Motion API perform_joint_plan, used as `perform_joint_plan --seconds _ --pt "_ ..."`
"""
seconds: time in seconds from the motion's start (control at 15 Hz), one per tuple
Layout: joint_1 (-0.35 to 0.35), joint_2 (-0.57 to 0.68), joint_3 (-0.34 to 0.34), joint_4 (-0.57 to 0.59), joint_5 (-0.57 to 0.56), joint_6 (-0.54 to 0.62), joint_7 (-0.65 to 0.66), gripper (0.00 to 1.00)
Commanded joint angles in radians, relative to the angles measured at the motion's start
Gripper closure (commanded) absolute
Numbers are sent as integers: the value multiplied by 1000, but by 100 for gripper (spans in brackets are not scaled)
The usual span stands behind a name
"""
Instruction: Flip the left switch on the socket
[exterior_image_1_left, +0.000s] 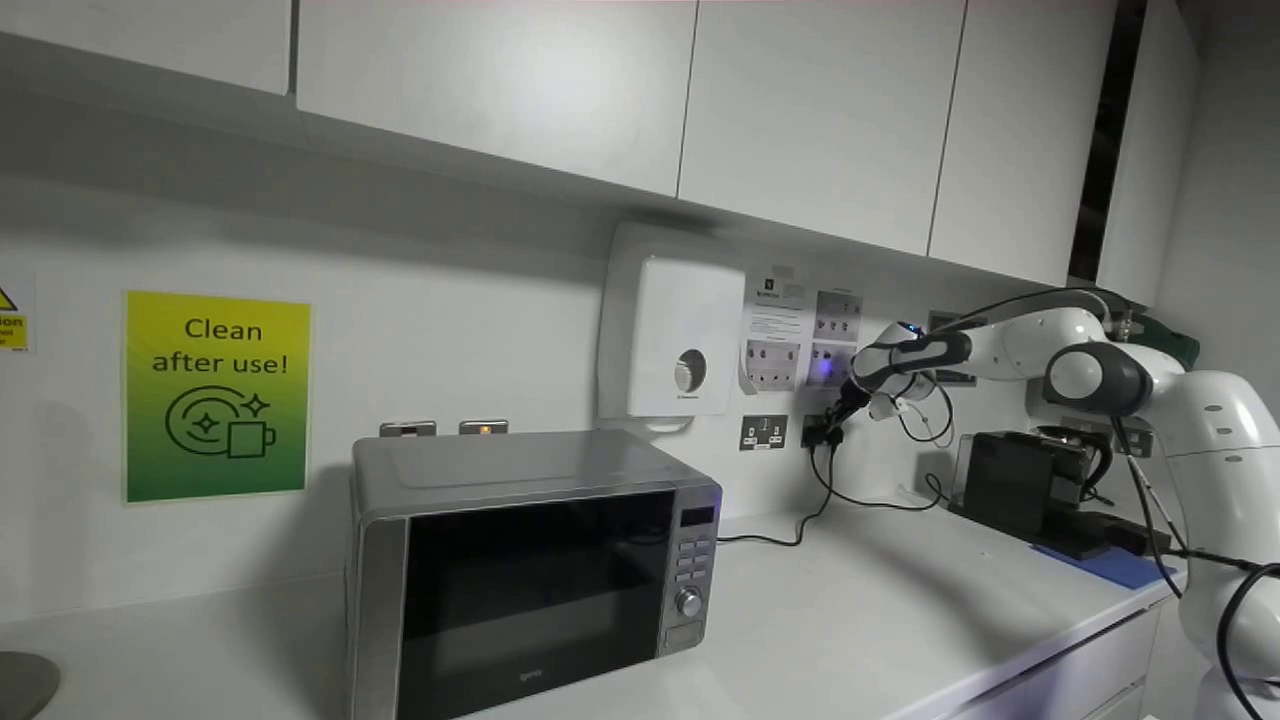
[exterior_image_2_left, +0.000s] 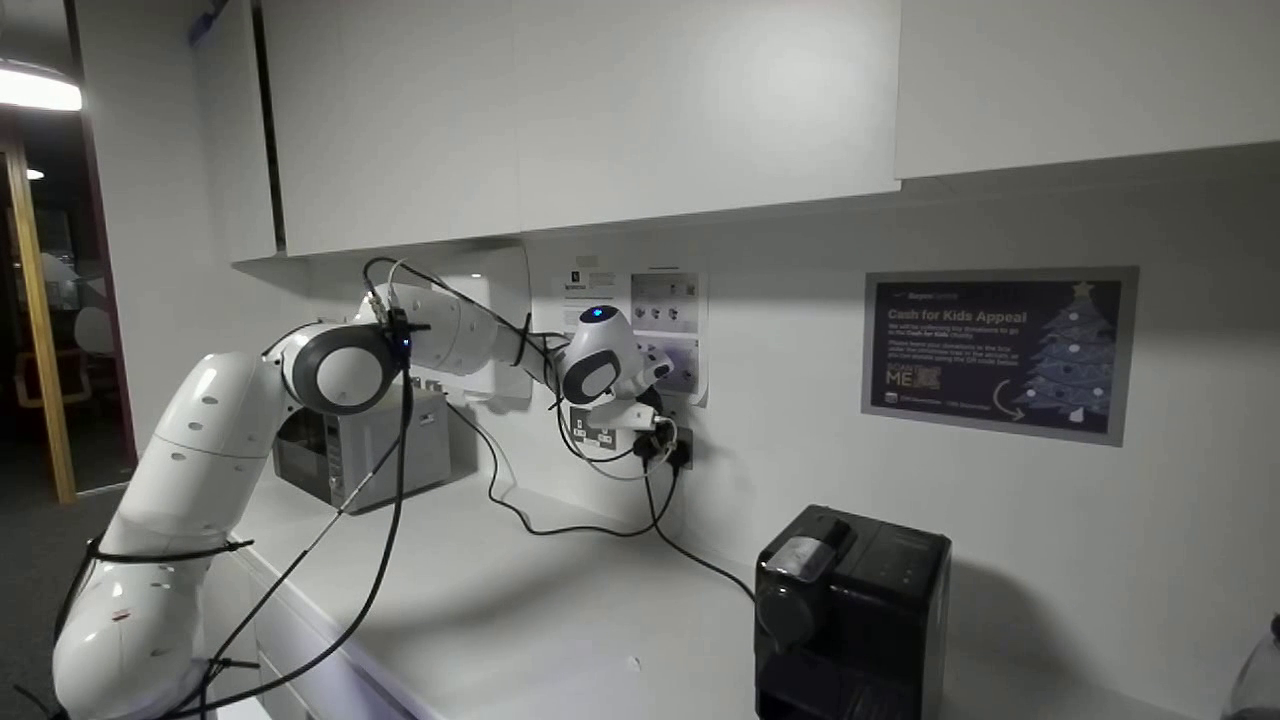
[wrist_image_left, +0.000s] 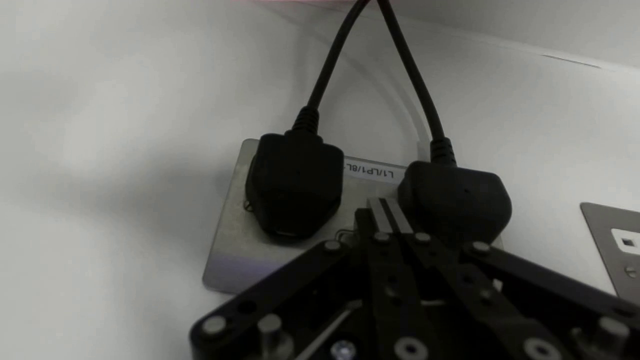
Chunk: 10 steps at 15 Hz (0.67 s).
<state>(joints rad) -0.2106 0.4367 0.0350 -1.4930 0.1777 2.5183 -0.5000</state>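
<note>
Gripper (wrist_image_left: 389, 215): jaws clenched — pale fingertips (wrist_image_left: 378, 215) side by side along a thin dark line; they stand before the socket, just beside the plug at picture right; whether they touch it, I cannot tell
Socket (wrist_image_left: 240, 255): on the wall above the counter (exterior_image_1_left: 860, 580); its label strip (wrist_image_left: 372, 171) shows upside down in the wrist view
Left switch: on the socket, but I cannot make it out around the dark gripper and plugs
Plugs (wrist_image_left: 295, 185): two, black, seated in the socket; their cords (wrist_image_left: 413, 72) drop to the counter — one toward the microwave (exterior_image_1_left: 540, 580), one toward the coffee machine (exterior_image_2_left: 850, 610)
Neighbouring socket (exterior_image_1_left: 763, 432): near the plugged one, below some printed sheets (exterior_image_1_left: 773, 365)
Arm (exterior_image_2_left: 190, 450): white, stretched across the counter to the wall in both exterior views
</note>
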Motion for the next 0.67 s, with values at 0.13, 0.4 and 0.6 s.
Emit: perform_joint_plan --seconds 0.13,0.4,0.6 --pt "-4 38 9 68 -4 9 15 100" --pt "-3 -10 -11 17 -27 -13 40 100" --pt "2 -32 -23 -11 -46 -16 56 100"
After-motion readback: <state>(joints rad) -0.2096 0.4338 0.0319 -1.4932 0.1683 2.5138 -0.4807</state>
